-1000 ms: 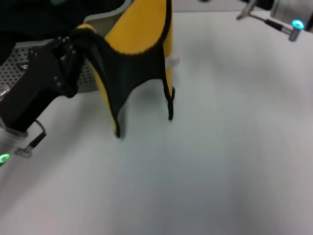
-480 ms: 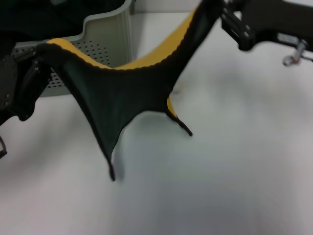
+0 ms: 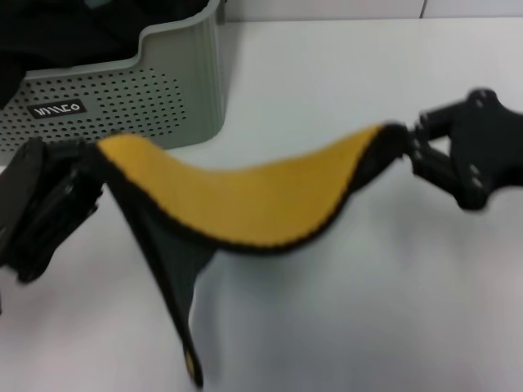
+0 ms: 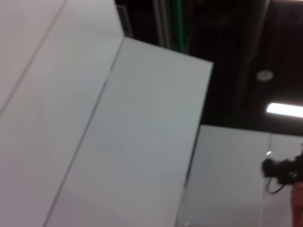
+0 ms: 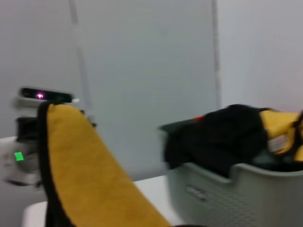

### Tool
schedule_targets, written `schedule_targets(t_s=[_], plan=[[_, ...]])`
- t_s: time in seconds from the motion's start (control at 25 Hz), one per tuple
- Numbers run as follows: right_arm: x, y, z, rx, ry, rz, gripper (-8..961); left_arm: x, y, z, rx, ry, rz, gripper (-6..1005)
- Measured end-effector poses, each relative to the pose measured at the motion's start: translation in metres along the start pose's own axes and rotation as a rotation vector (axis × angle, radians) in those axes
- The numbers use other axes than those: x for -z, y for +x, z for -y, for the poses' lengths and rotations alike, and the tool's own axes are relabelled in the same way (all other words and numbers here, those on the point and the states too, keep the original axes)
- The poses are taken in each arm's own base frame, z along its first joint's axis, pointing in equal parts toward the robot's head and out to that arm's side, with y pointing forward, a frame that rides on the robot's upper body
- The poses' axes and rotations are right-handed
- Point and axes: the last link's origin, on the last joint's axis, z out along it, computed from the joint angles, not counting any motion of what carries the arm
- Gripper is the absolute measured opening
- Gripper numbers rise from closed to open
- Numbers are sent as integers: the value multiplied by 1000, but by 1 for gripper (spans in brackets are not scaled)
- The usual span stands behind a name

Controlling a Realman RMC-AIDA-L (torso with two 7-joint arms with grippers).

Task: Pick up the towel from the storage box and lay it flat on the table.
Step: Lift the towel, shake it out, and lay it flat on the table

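The towel (image 3: 245, 200), yellow face up with black edging, hangs stretched in the air between my two grippers over the white table (image 3: 351, 327). My left gripper (image 3: 82, 175) is shut on its left corner. My right gripper (image 3: 409, 143) is shut on its right corner. One dark green-grey corner droops toward the table at the front (image 3: 184, 302). The towel also shows in the right wrist view (image 5: 90, 175). The sage-green storage box (image 3: 155, 90) stands at the back left, behind the towel.
The box holds more dark and yellow cloths (image 5: 227, 137), seen in the right wrist view. The left wrist view shows wall panels (image 4: 132, 142) and a dark ceiling.
Both grippers moved forward, the left one up and the right one down, away from the box, and farther apart. The towel went from hanging bunched to stretched wide, yellow face up.
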Motion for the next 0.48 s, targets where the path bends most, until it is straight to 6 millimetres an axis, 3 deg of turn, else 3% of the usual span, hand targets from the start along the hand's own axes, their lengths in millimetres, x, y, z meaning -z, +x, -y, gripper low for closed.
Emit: schedule_targets(t_s=[0.24,0.4,0.48], plan=[[27,-9,-34,-75,-135,82,77,2,4,-32,106,-58,-100,35],[45,-6,-41,-177,-155,192,79,8,3,-39,174,-27,-182,36],[48,4,-37,-234,-139,223,80,8,-7,-33,206,7,-201,36]])
